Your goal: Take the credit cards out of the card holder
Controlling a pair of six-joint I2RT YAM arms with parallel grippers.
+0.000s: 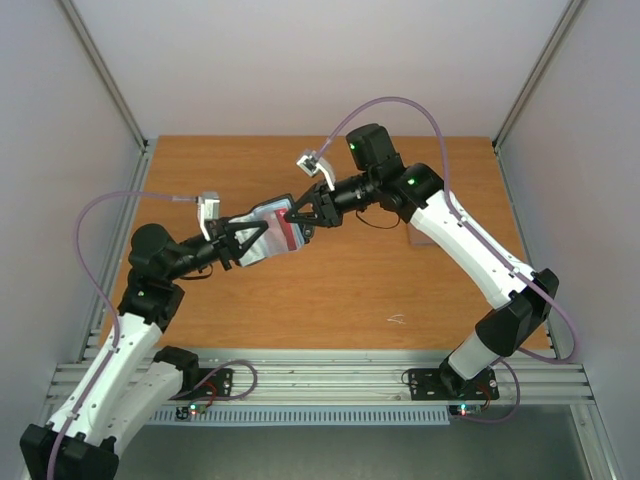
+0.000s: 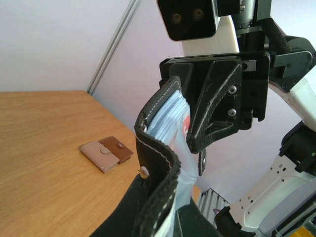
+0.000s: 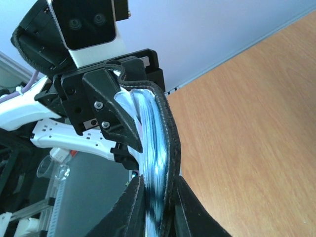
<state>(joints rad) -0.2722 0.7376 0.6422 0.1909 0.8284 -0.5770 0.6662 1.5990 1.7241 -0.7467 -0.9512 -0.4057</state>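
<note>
The black card holder [image 1: 268,232] hangs in the air between both grippers, with its pale blue-grey pockets showing. My left gripper [image 1: 243,240] is shut on its left end, and my right gripper [image 1: 300,214] is shut on its right end. A dark red card [image 1: 289,233] shows in a pocket near the right gripper. In the left wrist view my left gripper [image 2: 163,207] clamps the holder's black cover [image 2: 159,158], and a red sliver of card [image 2: 186,127] shows by the other gripper. In the right wrist view my right gripper [image 3: 158,197] clamps the pocket stack and cover [image 3: 169,123]. The blue and black cards are hidden.
Two wallets, one tan and one dark brown, lie shut on the wooden table [image 2: 39,163]; in the top view they are partly behind my right arm. White walls and metal posts enclose the table on three sides.
</note>
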